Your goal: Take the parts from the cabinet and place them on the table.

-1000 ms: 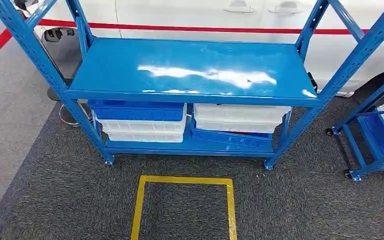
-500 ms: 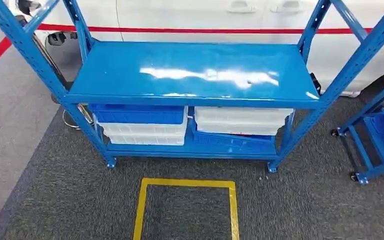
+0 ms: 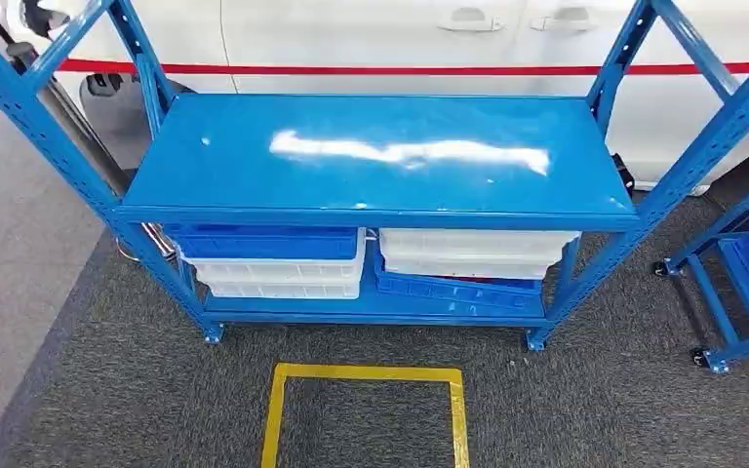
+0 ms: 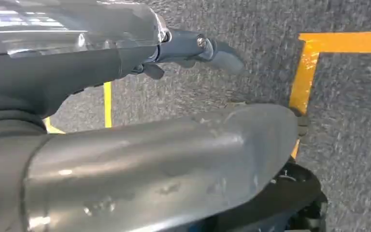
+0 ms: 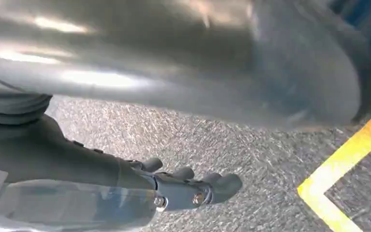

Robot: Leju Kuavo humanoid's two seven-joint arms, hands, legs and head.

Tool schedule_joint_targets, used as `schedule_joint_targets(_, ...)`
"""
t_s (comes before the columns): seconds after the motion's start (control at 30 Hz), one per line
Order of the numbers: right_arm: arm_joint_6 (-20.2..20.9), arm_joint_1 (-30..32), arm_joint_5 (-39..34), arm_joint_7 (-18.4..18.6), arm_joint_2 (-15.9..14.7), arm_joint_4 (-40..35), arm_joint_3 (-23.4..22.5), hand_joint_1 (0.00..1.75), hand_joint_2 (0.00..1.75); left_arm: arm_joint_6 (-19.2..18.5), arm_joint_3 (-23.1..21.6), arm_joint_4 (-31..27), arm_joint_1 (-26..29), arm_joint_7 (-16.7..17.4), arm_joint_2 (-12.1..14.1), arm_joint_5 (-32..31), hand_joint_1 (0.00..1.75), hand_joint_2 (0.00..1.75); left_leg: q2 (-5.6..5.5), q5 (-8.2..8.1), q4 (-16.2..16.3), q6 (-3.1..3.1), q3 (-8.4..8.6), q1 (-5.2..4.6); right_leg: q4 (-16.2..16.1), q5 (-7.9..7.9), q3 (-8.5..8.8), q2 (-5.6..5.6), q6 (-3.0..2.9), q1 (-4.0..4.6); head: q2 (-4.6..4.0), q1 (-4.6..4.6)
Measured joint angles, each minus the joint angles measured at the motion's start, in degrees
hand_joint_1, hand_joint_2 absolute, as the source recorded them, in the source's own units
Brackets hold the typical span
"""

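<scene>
A blue shelf rack stands in front of me with a bare, glossy middle shelf. On its bottom shelf, at the left, a blue bin sits on stacked white bins. At the right, white bins rest on a tilted blue bin. The shelf above hides what the bins hold. My left hand hangs over the dark carpet, fingers stretched out, holding nothing. My right hand also hangs above the carpet and is empty, its fingers loosely extended.
A yellow tape square marks the carpet just before the rack. A white car with a red stripe stands behind it. A second blue wheeled rack is at the right, and a grey pole leans at the left.
The whole picture has shifted: the camera has moved, so the rack sits a little lower and larger in the view. Nothing on the rack has moved.
</scene>
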Motion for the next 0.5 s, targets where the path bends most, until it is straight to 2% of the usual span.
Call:
schedule_joint_targets(0.03,0.00,-0.12,0.00,0.02,0.00,0.00,0.00,0.00,0.00,0.00,0.00,0.00,0.03,0.00,0.00,0.00,0.00,0.00,-0.20,-0.23,-0.38,0.46,0.89,0.11,0.38,0.36,0.23,-0.01,0.40,-0.06,0.00,-0.02)
schedule_joint_targets(0.07,0.00,-0.27,0.00,0.04,0.00,-0.02,0.00,0.00,0.00,-0.02,-0.02,0.00,0.10,0.00,0.00,0.00,0.00,0.00,-0.25,-0.32,-1.28,0.67,1.88,0.45,2.28,0.60,-0.52,0.03,0.65,-0.25,0.00,0.07)
schedule_joint_targets(0.1,0.02,-0.25,0.00,0.04,0.00,-0.02,0.00,0.00,0.00,0.00,-0.02,0.00,0.12,0.00,0.00,-0.02,0.00,0.00,-0.21,-0.61,-1.67,1.09,2.84,0.42,5.66,0.87,-2.24,0.01,0.79,-0.26,0.00,0.35)
schedule_joint_targets(0.13,0.07,-0.21,0.00,0.04,0.00,-0.02,-0.04,0.00,0.00,-0.04,-0.02,0.00,0.08,0.00,0.00,-0.07,0.00,0.00,-0.12,-0.74,-1.86,1.29,3.40,0.41,9.85,-0.21,-5.11,0.02,0.82,-0.25,0.00,0.53)
schedule_joint_targets(0.2,0.26,-0.22,-0.02,-0.09,-0.02,-0.02,-0.20,0.00,0.00,-0.20,-0.06,0.00,-0.02,-0.20,-0.02,-0.11,0.00,0.00,-0.16,-1.53,-1.86,1.62,4.13,0.29,16.32,-4.19,-10.75,0.02,0.85,-0.25,0.00,0.61)
schedule_joint_targets(0.23,0.35,-0.16,-0.09,-0.39,-0.02,-0.02,-0.33,0.00,0.00,-0.20,-0.09,0.00,-0.02,-0.24,-0.02,-0.11,0.00,0.00,-0.26,-2.00,-1.86,1.60,4.69,0.24,17.58,-5.39,-12.66,0.01,0.91,-0.23,0.00,0.57)
schedule_joint_targets(0.27,0.37,-0.16,-0.15,-0.61,-0.02,-0.02,-0.39,0.00,0.00,-0.20,-0.09,0.00,0.05,-0.26,-0.02,-0.13,0.00,0.00,-0.32,-2.47,-1.86,1.59,5.27,0.22,17.08,-4.96,-13.47,0.01,0.95,-0.17,0.00,0.64)
schedule_joint_targets(0.3,0.42,-0.19,-0.20,-0.72,-0.02,-0.02,-0.46,0.00,0.00,-0.13,-0.09,0.00,0.16,-0.28,-0.02,-0.20,0.00,0.00,-0.38,-3.05,-1.85,1.48,6.13,0.22,14.85,-2.86,-13.32,0.01,0.78,-0.06,0.00,0.64)
schedule_joint_targets(0.33,0.42,-0.18,-0.20,-0.72,-0.02,-0.02,-0.48,0.00,0.00,-0.06,-0.09,0.00,0.19,-0.28,-0.04,-0.22,0.00,0.00,-0.41,-3.68,-1.86,1.30,7.02,0.23,11.06,0.65,-12.42,0.01,0.67,0.01,0.00,0.72)
schedule_joint_targets(0.37,0.41,-0.15,-0.22,-0.70,-0.02,-0.02,-0.52,0.00,0.00,-0.06,-0.09,0.00,0.17,-0.31,-0.13,-0.24,0.00,0.00,-0.41,-4.31,-1.85,1.09,7.85,0.22,6.55,4.84,-11.29,-0.01,0.39,0.07,0.00,0.72)
schedule_joint_targets(0.4,0.42,-0.02,-0.22,-0.66,-0.02,0.00,-0.63,0.00,0.00,-0.06,-0.11,0.02,0.16,-0.31,-0.18,-0.24,0.00,0.00,-0.38,-4.93,-1.83,0.84,7.94,0.20,2.85,8.34,-10.97,-0.04,-0.04,0.19,0.00,0.83)
schedule_joint_targets(0.43,0.52,-0.02,-0.22,-0.59,-0.02,0.04,-0.74,0.00,0.00,-0.06,-0.11,0.02,0.12,-0.31,-0.18,-0.24,0.00,0.00,-0.29,-5.21,-1.53,0.58,8.44,0.05,3.30,7.21,-11.55,-0.02,-0.28,0.53,0.00,0.70)
schedule_joint_targets(0.47,0.59,-0.15,-0.22,-0.59,-0.02,0.04,-0.79,0.00,0.00,-0.04,-0.11,0.00,-0.11,-0.33,-0.20,-0.24,0.00,0.00,-0.42,-5.47,-1.52,0.15,7.43,-0.01,2.97,7.32,-11.65,-0.09,-0.82,0.74,0.00,0.83)
schedule_joint_targets(0.5,0.61,-0.12,-0.28,-0.59,-0.02,0.04,-0.83,0.00,0.00,-0.02,-0.11,0.00,-0.13,-0.33,-0.17,-0.24,0.00,0.00,-0.31,-5.57,-1.34,-0.19,7.96,0.02,2.62,7.66,-11.83,-0.02,-1.11,0.68,0.00,0.85)
